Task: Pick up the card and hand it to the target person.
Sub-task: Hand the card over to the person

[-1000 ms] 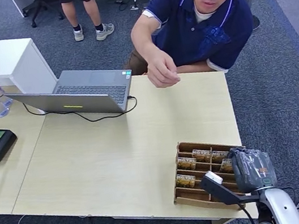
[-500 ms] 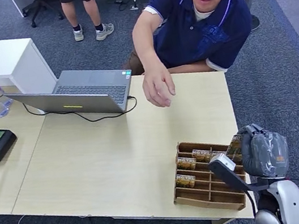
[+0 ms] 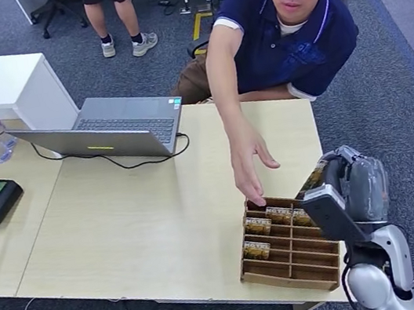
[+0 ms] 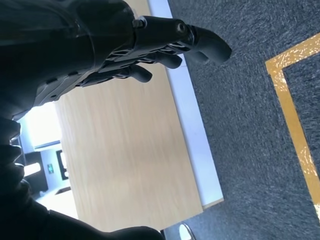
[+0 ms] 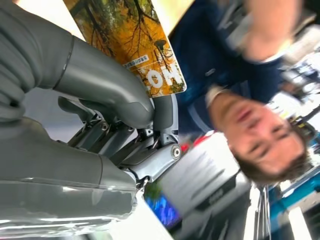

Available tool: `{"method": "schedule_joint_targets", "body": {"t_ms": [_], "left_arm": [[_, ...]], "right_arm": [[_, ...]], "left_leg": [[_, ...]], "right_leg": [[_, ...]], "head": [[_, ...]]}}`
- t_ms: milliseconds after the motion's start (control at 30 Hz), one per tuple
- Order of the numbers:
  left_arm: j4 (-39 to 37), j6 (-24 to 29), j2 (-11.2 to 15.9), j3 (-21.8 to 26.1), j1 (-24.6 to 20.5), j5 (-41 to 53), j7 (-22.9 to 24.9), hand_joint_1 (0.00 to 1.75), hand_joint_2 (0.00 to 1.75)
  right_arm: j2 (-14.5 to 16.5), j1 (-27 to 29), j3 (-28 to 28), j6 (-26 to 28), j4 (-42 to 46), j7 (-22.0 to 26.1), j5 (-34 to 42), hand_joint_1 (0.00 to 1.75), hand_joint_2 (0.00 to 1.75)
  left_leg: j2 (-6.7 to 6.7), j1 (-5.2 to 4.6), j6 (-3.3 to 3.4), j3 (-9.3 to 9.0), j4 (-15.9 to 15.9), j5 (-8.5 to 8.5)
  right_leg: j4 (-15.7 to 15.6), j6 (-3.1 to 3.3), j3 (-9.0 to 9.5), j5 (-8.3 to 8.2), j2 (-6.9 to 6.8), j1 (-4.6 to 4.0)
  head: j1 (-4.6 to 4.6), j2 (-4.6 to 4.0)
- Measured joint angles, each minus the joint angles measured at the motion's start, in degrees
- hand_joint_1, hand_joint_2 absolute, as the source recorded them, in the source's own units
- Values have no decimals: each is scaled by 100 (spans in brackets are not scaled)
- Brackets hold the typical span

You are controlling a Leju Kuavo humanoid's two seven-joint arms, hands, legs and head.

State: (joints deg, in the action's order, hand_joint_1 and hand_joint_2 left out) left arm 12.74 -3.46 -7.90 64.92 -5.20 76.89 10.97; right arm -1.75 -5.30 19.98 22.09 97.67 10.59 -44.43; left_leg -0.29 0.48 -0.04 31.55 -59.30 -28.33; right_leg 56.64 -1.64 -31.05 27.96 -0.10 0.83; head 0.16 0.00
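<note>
Pick done: right hand (image 5: pixel 113 115) clamps card (image 5: pixel 132 40), raised off tray (image 3: pixel 290 268) at table's (image 3: pixel 142 213) right corner. Handover left; person's hand (image 3: pixel 249 156) near. Left hand (image 4: pixel 124 45) empty, fingers apart.

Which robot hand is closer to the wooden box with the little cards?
The right. The right robot hand is just beside the wooden box, holding a card. The left robot hand hangs by the table edge.

Table (image 3: pixel 142 213) with tray (image 3: pixel 286 247), laptop (image 3: pixel 116 128)
</note>
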Motion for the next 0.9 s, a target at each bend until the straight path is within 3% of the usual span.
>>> {"method": "schedule_joint_targets", "body": {"t_ms": [200,467,833,867,900], "left_arm": [[0,-14,-5,-30,-35,111,20,0,175],[0,-13,-7,-35,-63,133,110,0,175],[0,-30,-5,-33,-63,78,120,0,175],[0,-36,-5,-33,-63,76,120,0,175],[0,-40,-5,-33,-63,75,120,0,175]], "right_arm": [[405,-921,15,18,-899,574,852,173,175],[973,-1884,166,314,-2120,715,1152,173,175],[1302,-2280,305,348,-2795,727,1255,173,175],[1310,-2292,308,354,-2825,727,1274,161,175],[1317,-2305,310,361,-2858,730,1295,132,175]], "left_leg": [[2,6,-5,1,0,7],[1,11,-7,3,0,9],[-1,11,-7,5,0,8],[-1,11,-7,5,0,8],[-1,11,-7,5,0,8]], "right_leg": [[5,2,0,-1,0,-4],[7,2,-3,-1,0,-9],[6,2,-3,-1,-2,-9],[6,2,-3,-1,-1,-9],[6,2,-3,-1,-2,-9]], "head": [[1,0],[1,0],[1,0],[1,0],[1,0]]}}
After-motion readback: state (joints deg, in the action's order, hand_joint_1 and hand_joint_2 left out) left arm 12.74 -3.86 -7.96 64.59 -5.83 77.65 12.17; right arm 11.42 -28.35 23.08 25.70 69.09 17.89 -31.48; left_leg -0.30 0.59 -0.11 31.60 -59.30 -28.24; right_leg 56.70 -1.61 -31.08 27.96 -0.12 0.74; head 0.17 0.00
